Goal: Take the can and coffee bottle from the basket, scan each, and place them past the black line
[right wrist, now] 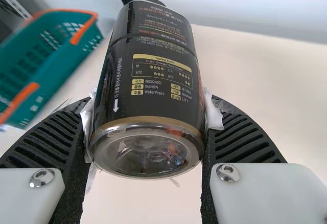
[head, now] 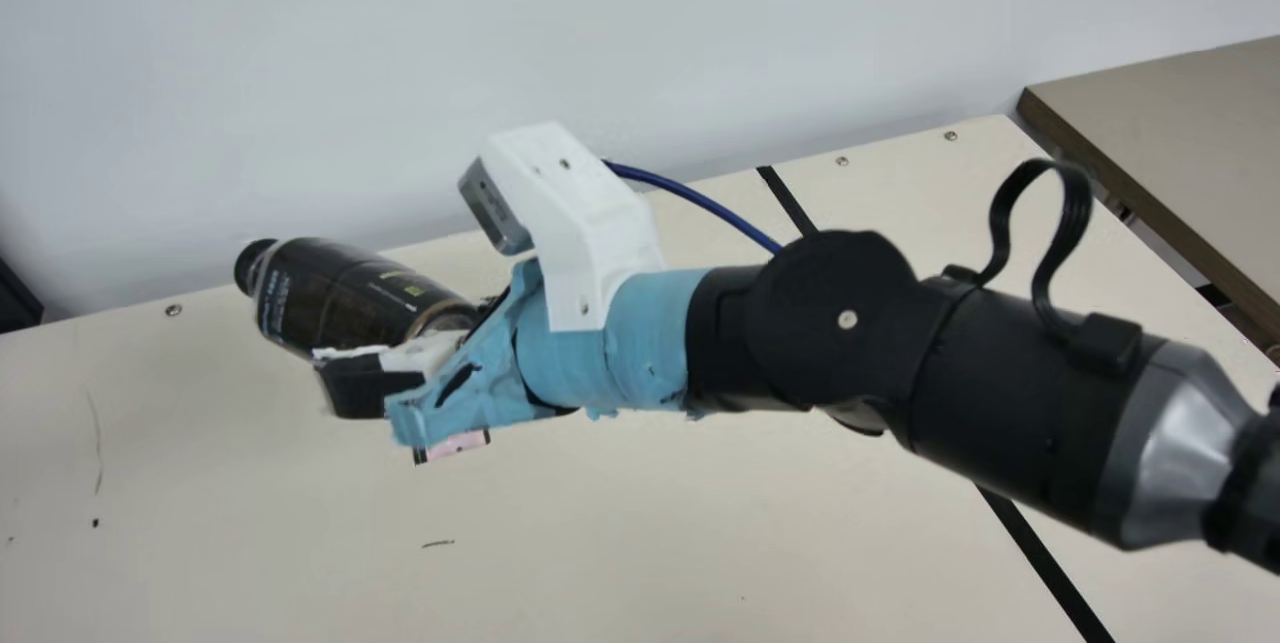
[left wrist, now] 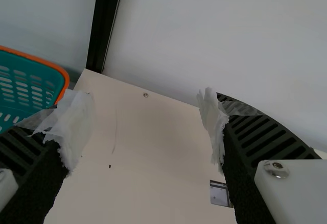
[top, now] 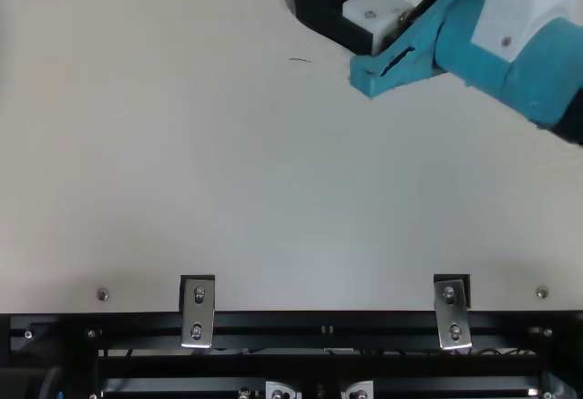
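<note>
In the main view my right gripper (head: 395, 351) is at left of centre, shut on the dark coffee bottle (head: 345, 298), whose black cap points up and left. The right wrist view has the bottle (right wrist: 153, 55) squeezed between both taped fingers of the right gripper (right wrist: 148, 116), its metal base towards the camera. My left gripper (left wrist: 143, 127) stands open in the left wrist view, nothing between its fingertips. A teal basket (left wrist: 64, 75) with an orange rim is at that view's edge; the right wrist view has the basket (right wrist: 56, 55) too. The black line (head: 1040, 558) crosses the table at right.
A small flat pinkish piece (head: 457, 445) lies below the right gripper in the main view. A wall (head: 600, 43) runs behind the cream table (head: 650, 543). Another brown-edged table (head: 1180, 123) adjoins at right. Metal brackets (top: 199, 312) line the near edge.
</note>
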